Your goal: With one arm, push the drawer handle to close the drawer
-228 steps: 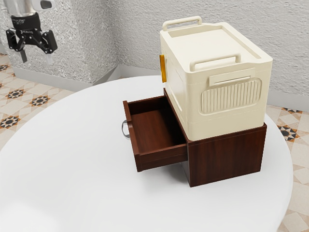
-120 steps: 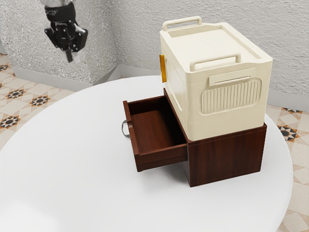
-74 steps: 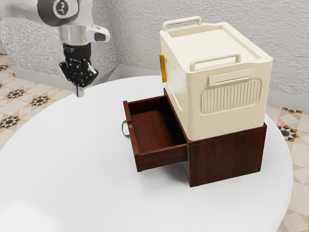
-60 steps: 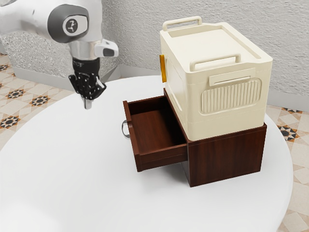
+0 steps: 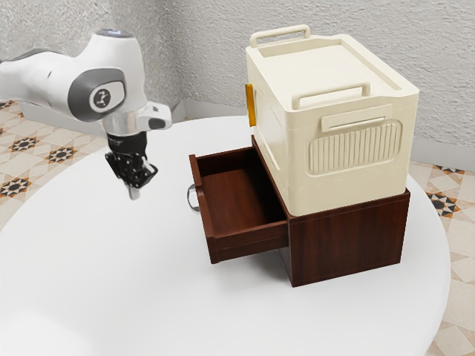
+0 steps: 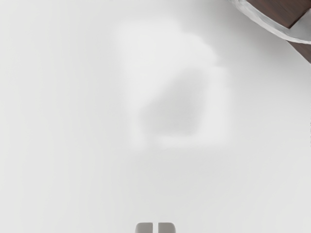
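Textured walls (image 5: 214, 59) back the white table (image 5: 111, 282); toward the exterior view's left, the gripper (image 5: 134, 194) (clenched, fingertips together) hangs apart from the open drawer's handle (image 5: 188, 196).

Bin (image 5: 347, 150) on cabinet (image 5: 349, 241), cabinet on table (image 5: 111, 274), handle (image 5: 189, 199) on drawer front (image 5: 204, 213)
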`<control>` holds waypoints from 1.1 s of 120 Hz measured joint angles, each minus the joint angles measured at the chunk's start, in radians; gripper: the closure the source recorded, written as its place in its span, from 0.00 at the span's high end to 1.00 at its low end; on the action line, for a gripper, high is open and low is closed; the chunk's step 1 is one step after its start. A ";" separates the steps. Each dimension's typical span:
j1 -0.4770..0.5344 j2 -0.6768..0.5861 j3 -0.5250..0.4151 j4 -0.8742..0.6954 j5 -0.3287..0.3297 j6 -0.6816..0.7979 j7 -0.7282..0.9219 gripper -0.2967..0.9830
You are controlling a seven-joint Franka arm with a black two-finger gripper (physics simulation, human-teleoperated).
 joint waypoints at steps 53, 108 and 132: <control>0.002 0.055 0.000 -0.084 0.008 0.260 0.276 0.15; 0.019 0.232 0.000 -0.024 -0.043 0.504 0.487 0.15; 0.011 0.261 -0.007 -0.020 -0.052 0.567 0.540 0.15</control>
